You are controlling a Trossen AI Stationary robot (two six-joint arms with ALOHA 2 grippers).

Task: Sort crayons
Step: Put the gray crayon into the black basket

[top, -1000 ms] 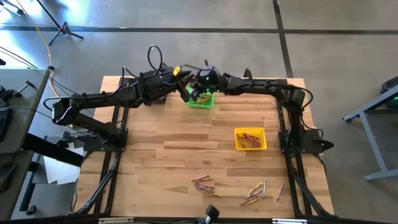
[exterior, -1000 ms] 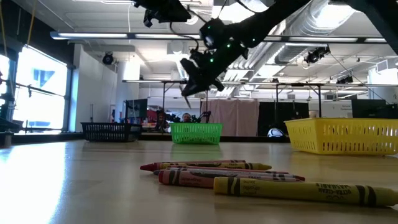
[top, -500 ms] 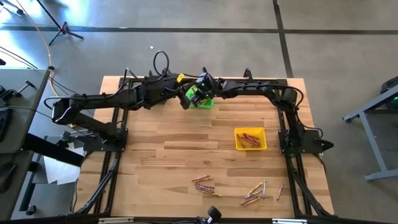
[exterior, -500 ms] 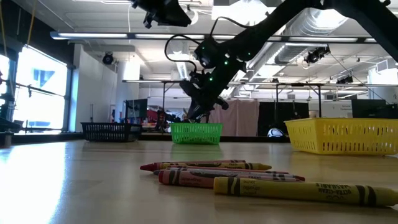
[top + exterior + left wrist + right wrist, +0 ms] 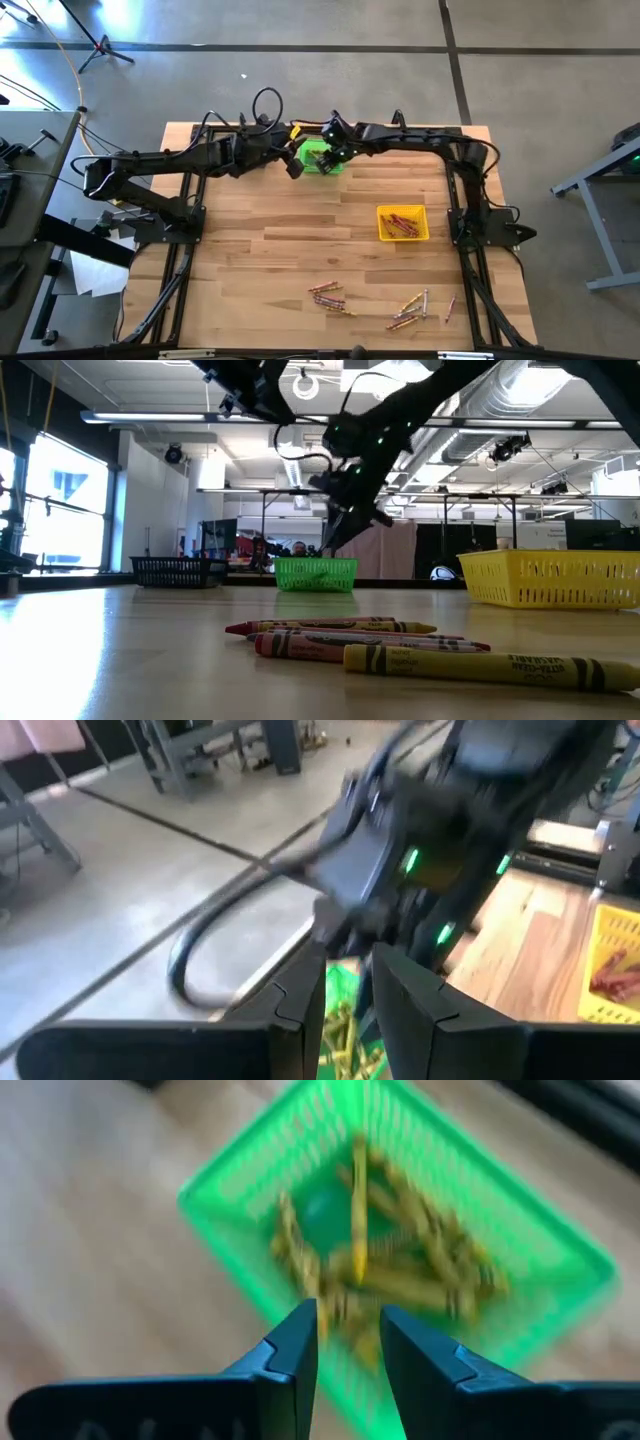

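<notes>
- Two grippers meet over the green bin (image 5: 318, 160) at the table's far edge: left gripper (image 5: 293, 166), fingers slightly apart, empty.
- Right gripper (image 5: 347, 1342), narrowly parted, hangs above yellow crayons (image 5: 385, 1270) in that bin.
- Loose crayons (image 5: 328, 297) lie at the near edge, mostly in two clusters.
</notes>
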